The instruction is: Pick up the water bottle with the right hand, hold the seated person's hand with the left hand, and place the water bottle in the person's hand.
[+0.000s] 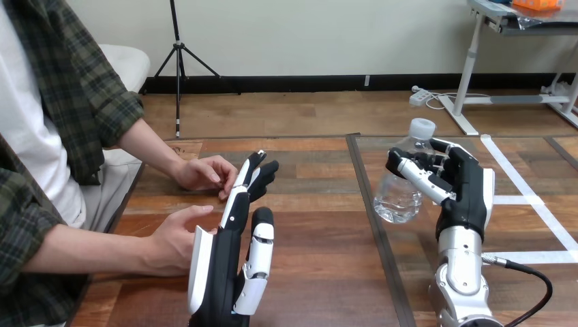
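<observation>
A clear water bottle [399, 194] with a white cap is right of the table's middle seam, leaning a little to the right. My right hand [463, 187] has its fingers and thumb curled round the bottle's upper half. I cannot tell whether the bottle's base rests on the table. My left hand [225, 262] stands edge-up with straight fingers at the left of the table. The person's nearer hand [174, 235] lies palm-in right beside its back, touching or nearly so. The person's farther hand [204, 174] rests on the table by my left fingertips [257, 167].
The wooden table [320, 225] has a dark seam [371, 204] down its middle and white tape lines [525, 191] at the right. The person sits at the left side, with both forearms reaching over the table edge.
</observation>
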You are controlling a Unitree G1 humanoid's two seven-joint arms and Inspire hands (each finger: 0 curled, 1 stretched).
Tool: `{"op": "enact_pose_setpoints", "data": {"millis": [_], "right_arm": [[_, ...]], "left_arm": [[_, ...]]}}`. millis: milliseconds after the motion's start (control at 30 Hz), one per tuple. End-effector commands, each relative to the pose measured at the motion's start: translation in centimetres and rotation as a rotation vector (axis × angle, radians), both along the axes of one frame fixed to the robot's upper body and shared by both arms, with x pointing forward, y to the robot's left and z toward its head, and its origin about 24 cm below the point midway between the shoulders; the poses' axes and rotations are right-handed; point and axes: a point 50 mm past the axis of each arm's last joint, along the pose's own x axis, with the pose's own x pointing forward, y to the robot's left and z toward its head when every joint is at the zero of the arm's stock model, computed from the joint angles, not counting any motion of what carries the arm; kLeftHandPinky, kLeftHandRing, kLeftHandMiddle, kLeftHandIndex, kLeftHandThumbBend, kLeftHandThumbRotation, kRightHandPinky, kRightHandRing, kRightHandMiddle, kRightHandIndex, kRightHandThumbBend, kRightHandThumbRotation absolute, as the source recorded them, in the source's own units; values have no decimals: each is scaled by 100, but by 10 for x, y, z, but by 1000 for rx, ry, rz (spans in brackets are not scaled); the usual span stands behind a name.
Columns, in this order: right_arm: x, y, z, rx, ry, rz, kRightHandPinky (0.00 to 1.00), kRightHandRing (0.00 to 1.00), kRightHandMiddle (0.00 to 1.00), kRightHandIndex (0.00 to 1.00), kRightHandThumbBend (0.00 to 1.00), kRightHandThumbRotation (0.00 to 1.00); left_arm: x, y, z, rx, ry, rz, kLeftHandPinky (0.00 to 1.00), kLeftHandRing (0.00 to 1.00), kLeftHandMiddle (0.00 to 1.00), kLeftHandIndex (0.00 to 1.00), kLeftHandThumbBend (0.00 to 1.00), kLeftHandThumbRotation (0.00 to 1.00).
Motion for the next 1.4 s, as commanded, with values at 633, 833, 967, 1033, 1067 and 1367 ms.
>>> {"op": "enact_pose_setpoints", "data": {"millis": [633,833,967,1033,1067,1367], "right_arm": [[7,11,38,-58,-296,159,39,42,49,52,66,0],[4,15,38,-66,-315,181,38,41,48,51,66,0],[3,18,38,-62,-328,196,38,42,48,51,66,0],[3,20,38,-53,-329,202,38,42,48,51,66,0],[2,20,38,-49,-329,206,38,42,48,51,66,0],[-1,28,40,-90,-352,230,38,42,47,51,67,0]], "left_arm": [[15,24,24,188,-58,-35,86,89,90,88,49,3],[16,33,28,281,-52,-36,84,88,89,86,61,1],[16,40,31,349,-41,-33,80,87,89,85,67,0],[16,43,32,387,-36,-31,78,87,89,84,70,0],[16,45,33,403,-34,-30,77,87,89,84,71,0],[16,61,39,533,13,-11,76,88,91,84,78,0]]}}
